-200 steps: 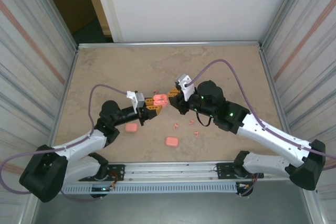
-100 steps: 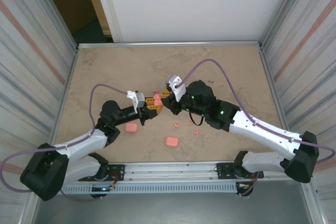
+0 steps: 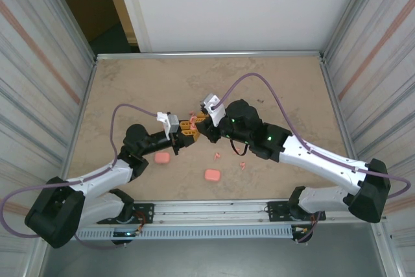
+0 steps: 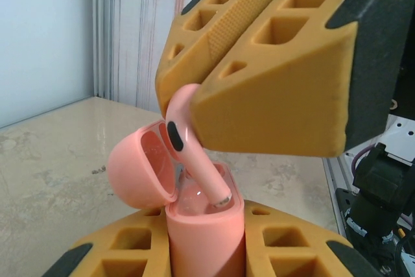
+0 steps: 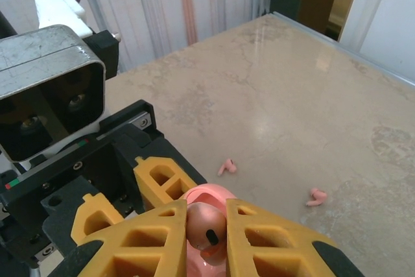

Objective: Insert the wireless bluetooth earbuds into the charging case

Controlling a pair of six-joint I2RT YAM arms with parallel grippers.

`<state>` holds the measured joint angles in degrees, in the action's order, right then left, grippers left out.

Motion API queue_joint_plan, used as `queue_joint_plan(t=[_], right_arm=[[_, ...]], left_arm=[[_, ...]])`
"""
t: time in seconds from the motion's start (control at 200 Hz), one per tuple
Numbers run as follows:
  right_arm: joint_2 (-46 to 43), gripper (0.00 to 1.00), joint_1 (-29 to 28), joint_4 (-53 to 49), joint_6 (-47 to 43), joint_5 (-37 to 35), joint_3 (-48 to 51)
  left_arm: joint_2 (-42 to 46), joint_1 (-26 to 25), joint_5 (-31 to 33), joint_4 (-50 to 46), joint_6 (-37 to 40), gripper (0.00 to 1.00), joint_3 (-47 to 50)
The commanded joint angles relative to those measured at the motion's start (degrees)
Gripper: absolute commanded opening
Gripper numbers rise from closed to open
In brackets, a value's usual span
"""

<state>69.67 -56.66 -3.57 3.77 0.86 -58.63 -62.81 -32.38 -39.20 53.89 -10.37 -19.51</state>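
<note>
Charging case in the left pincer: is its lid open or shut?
Open: the charging case stands upright in the left pincer, its lid tilted back, the earbud stem tip at the exposed cavity.

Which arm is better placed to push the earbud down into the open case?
Right. The right gripper is shut on the earbud, stem tip at the mouth of the open charging case; the left gripper is shut on that case, holding it upright.

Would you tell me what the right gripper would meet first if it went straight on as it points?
Most likely the open charging case in the left gripper: the earbud the right gripper holds has its stem tip at the case's mouth, though depth is unclear.
</note>
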Motion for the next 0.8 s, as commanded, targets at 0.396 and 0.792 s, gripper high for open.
queue_joint_plan(t=[0.396,0.792], right_arm=[[0.48,0.18,-0.53,-1.57,-1.57,-0.16,-2.01],[0.49,0.20,-0.64,-2.67,-1.49,1.07,-1.92]], left_arm=[[0.48,-0.36,-0.07,2.10,0.70,0.00,-1.67],[0.72,-0.37,0.00,2.10,0.66,0.00,-1.67]])
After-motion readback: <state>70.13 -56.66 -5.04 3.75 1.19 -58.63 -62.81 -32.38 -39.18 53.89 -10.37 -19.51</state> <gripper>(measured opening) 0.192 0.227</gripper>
